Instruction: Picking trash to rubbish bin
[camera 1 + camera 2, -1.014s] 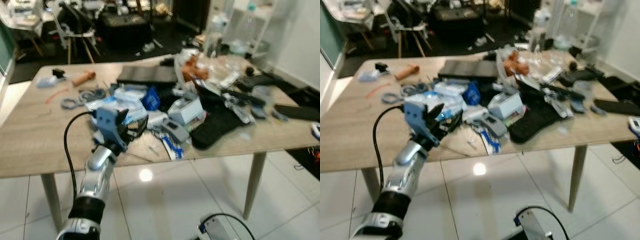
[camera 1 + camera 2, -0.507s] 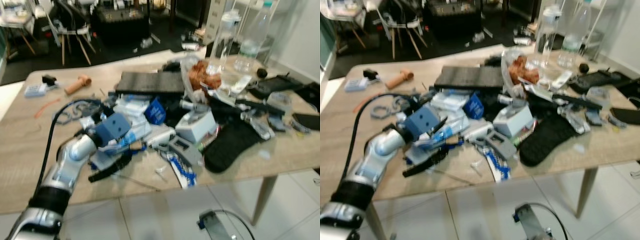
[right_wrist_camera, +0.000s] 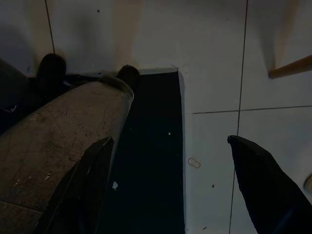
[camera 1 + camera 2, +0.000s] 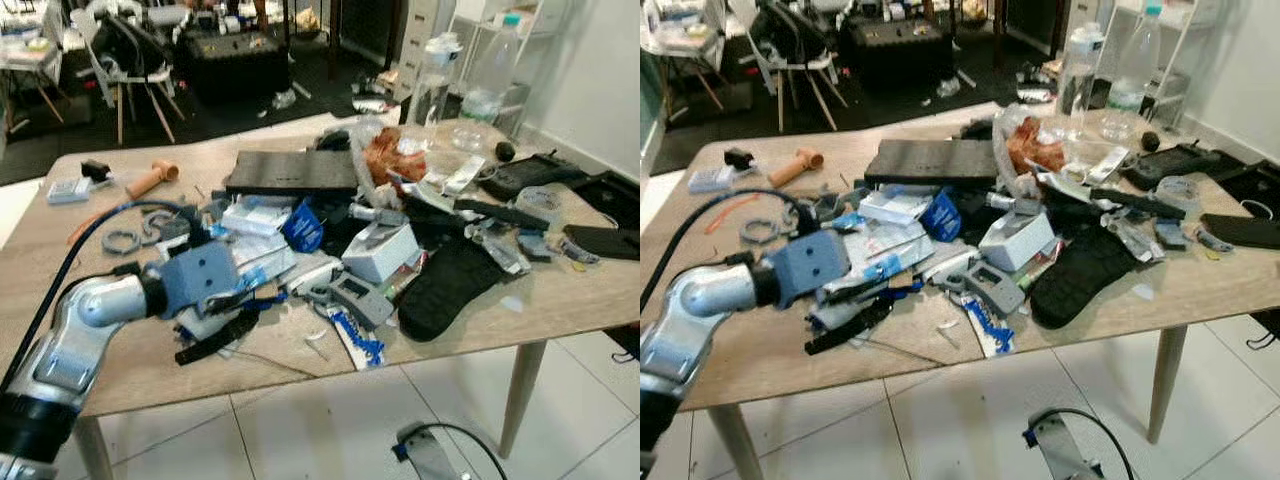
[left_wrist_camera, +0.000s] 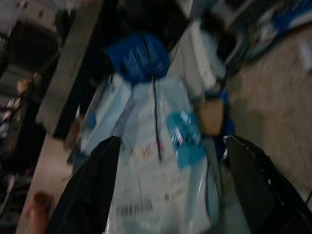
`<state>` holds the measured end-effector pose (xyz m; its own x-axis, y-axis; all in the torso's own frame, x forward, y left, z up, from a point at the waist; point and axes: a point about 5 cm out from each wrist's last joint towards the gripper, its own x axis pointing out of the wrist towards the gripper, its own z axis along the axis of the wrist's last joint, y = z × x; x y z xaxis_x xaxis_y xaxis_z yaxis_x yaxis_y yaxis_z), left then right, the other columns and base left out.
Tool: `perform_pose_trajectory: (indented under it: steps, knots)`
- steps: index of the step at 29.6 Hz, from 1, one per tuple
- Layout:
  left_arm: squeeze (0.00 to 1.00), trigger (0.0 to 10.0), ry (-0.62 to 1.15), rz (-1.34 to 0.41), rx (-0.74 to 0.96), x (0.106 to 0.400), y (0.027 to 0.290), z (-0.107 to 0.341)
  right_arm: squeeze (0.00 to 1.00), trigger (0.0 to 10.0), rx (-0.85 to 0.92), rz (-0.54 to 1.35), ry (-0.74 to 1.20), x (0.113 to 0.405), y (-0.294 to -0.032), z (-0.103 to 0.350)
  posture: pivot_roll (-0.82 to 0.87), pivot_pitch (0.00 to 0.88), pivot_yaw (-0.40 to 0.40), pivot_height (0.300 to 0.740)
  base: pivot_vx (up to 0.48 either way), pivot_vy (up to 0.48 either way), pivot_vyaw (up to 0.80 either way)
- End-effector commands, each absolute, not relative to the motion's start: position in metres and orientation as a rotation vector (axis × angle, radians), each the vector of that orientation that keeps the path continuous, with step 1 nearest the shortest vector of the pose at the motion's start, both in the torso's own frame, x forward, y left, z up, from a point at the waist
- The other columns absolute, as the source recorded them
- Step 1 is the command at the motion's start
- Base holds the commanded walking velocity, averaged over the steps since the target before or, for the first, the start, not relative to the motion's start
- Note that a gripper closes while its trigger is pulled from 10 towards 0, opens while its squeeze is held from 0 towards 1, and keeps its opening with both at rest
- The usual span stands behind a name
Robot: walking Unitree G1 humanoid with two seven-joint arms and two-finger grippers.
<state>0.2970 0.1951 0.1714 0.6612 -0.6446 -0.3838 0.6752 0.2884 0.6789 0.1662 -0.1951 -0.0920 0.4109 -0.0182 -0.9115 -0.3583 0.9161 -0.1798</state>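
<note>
- Lying at the near left of the wooden table (image 4: 60, 230): a clear plastic wrapper (image 5: 151, 161) with blue print, amid packets and boxes.
- Left gripper (image 4: 225, 320): fingers spread wide, set low over that wrapper, one either side, grasping nothing.
- Right gripper (image 3: 165, 185): splayed apart, hanging over the tiled floor (image 3: 214, 58).
- Further right: black cloth (image 4: 440, 285), two bottles (image 4: 1080, 65).

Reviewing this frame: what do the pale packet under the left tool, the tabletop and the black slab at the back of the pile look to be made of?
The pale packet looks like thin glossy plastic film: it creases, shines and carries a printed barcode. The left tool is open over it. The tabletop reads as matt light wood or wood-look laminate, with visible grain. The black slab looks rigid and matt with a fine texture, perhaps plastic or foam; unclear.
</note>
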Motion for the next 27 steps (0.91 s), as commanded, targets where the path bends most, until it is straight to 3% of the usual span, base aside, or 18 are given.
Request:
perform_pose_trajectory:
  steps: [1,14,26,27]
  knots:
    - [0.00,10.0,0.077,-0.859,0.962,0.299,0.201,0.167,0.00,10.0,-0.381,0.247,1.184,0.153,-0.193,-0.098,0.03,0.030,0.045,0.740,0.000,0.000,0.00]
    - [0.00,10.0,0.246,-0.893,1.044,0.295,0.195,0.129,0.00,10.0,-0.391,0.249,1.185,0.153,-0.194,-0.098,0.02,0.023,0.046,0.740,0.000,0.000,0.00]
    - [0.00,10.0,0.221,-0.713,1.102,0.313,0.201,0.127,0.00,10.0,-0.396,0.252,1.176,0.156,-0.193,-0.097,0.03,0.012,0.044,0.740,0.000,0.000,0.00]
    - [0.00,0.4,0.218,-0.713,1.104,0.314,0.201,0.127,0.00,10.0,-0.396,0.253,1.176,0.156,-0.192,-0.097,0.03,0.012,0.044,0.740,0.000,0.000,0.00]
